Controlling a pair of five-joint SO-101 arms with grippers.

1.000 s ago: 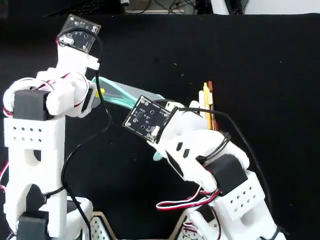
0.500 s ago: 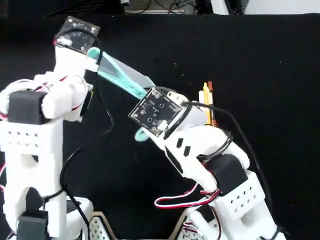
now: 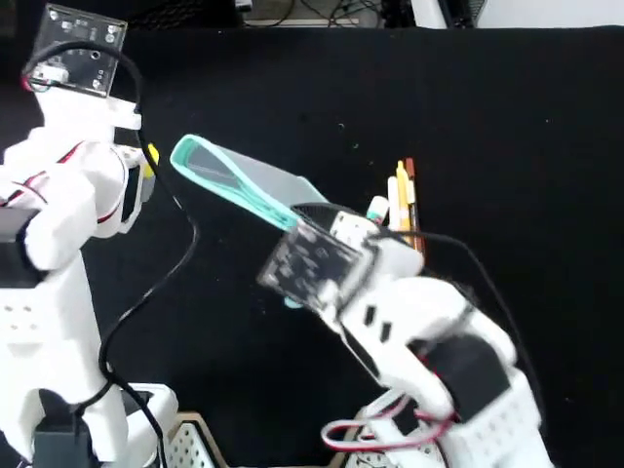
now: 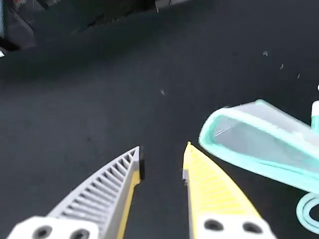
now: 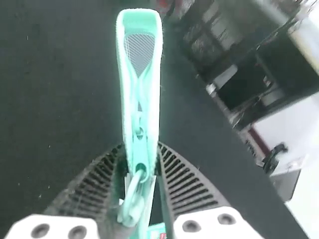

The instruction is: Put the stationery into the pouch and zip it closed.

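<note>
**Operator:** State of the right end effector point(image 5: 141, 149)?

**Technician:** Clenched on the pouch point(image 5: 139, 59). Both ribbed fingers point(image 5: 94, 184) press against the teal-edged sides at one end. The ring pull point(image 5: 130, 193) hangs between them. The pouch runs straight away from the fingers, seen edge-on.

**Operator:** State of the left end effector point(image 4: 162, 149)?

**Technician:** Released, and grasping nothing. The grey finger and the yellow finger stand moderately apart, and the tips touch nothing. Bare black bench point(image 4: 99, 89) shows between and beyond them. The free end of the pouch sits near the yellow finger but apart from it.

**Operator:** Position of the pouch in the high view?

**Technician:** It slants from the right arm's wrist toward the left arm. Its free, rounded end is near the left arm without touching it. I cannot tell whether the zip is open or closed, or whether the pouch rests on the bench.

**Operator:** Location of the stationery?

**Technician:** The pens point(image 3: 405, 195) lie side by side on the bench, just beyond the right arm. They are outside the pouch.
</note>
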